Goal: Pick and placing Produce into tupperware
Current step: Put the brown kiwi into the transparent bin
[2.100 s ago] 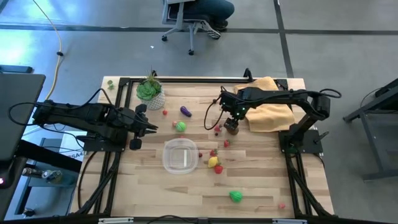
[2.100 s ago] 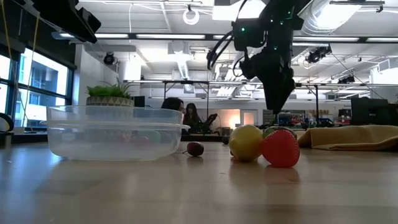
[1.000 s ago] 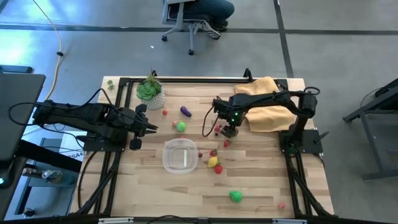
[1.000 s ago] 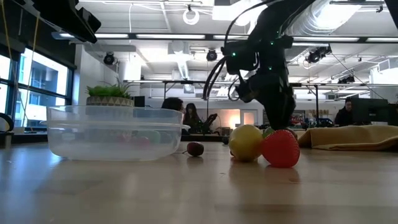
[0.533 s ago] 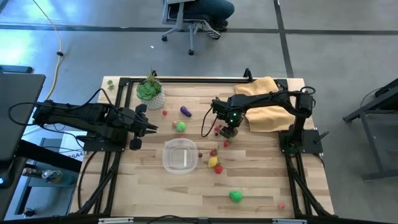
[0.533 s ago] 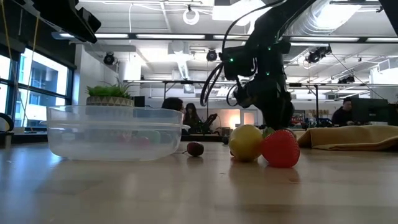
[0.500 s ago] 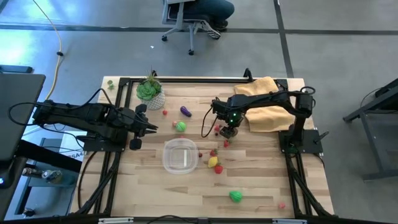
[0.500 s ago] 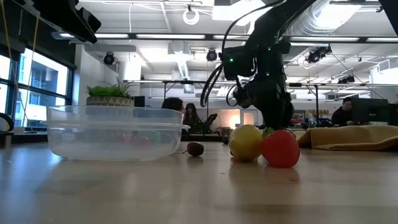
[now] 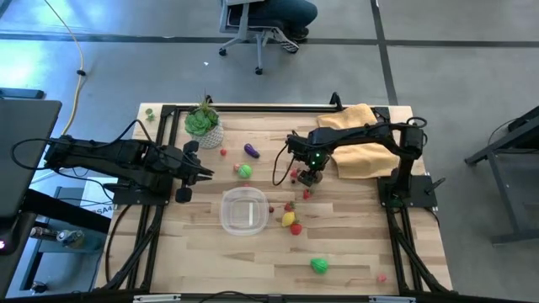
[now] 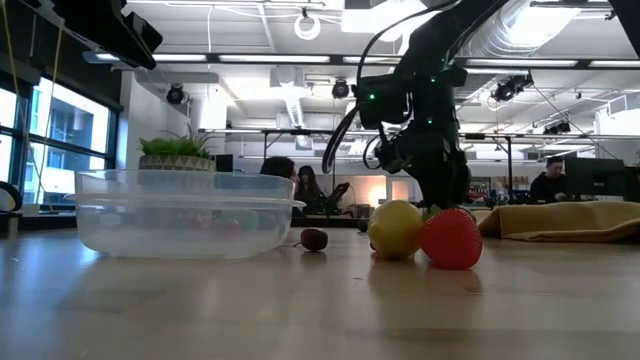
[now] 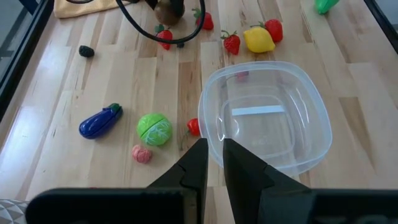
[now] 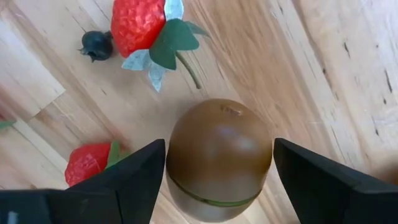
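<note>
A brown kiwi lies on the wooden table with my right gripper down over it and still open around it. The gripper also shows in the low view. The clear tupperware stands near the table's middle, with nothing in it. A yellow lemon and a strawberry lie to its right. A purple eggplant and a green cabbage lie beyond it. My left gripper is shut and empty, left of the tupperware. My right gripper has the kiwi between its two fingers, one finger on each of two opposite sides. The fingers come from above, pointing down. The kiwi rests on the table.
Two strawberries and a blackberry lie close around the kiwi. A yellow cloth lies at the far right. A green plant in a white pot stands at the far left. A green leafy piece lies near the front edge.
My right gripper has gone down a little, onto the kiwi.
</note>
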Tool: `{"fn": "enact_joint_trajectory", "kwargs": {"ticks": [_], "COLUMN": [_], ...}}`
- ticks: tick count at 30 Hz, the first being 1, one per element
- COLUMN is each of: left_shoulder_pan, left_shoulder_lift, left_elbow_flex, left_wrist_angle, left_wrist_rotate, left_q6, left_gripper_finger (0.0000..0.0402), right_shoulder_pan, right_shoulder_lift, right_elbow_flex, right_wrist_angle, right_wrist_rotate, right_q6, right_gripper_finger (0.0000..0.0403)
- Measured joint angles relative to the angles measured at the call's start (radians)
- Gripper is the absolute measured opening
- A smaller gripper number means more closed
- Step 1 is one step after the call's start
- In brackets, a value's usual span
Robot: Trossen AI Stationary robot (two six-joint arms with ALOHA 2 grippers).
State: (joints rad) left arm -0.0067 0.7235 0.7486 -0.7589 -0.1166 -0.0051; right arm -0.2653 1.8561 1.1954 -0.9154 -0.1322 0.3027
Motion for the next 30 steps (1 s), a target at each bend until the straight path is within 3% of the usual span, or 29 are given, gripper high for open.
{"fn": "enact_joint_trajectory", "kwargs": {"ticks": [30], "left_shoulder_pan": [0.000], "left_shoulder_lift": [0.000], "left_elbow_flex": [0.000], "left_wrist_angle": [0.000], "left_wrist_rotate": [0.000], "left_q6": [0.000], "left_gripper_finger": [0.0042], "right_shoulder_pan": [-0.001], "right_shoulder_lift": [0.047], "right_elbow_flex": [0.000], "right_wrist_angle": [-0.011], "right_wrist_rotate": [-0.026], "right_q6": [0.011], "right_gripper_finger": [0.0230]}}
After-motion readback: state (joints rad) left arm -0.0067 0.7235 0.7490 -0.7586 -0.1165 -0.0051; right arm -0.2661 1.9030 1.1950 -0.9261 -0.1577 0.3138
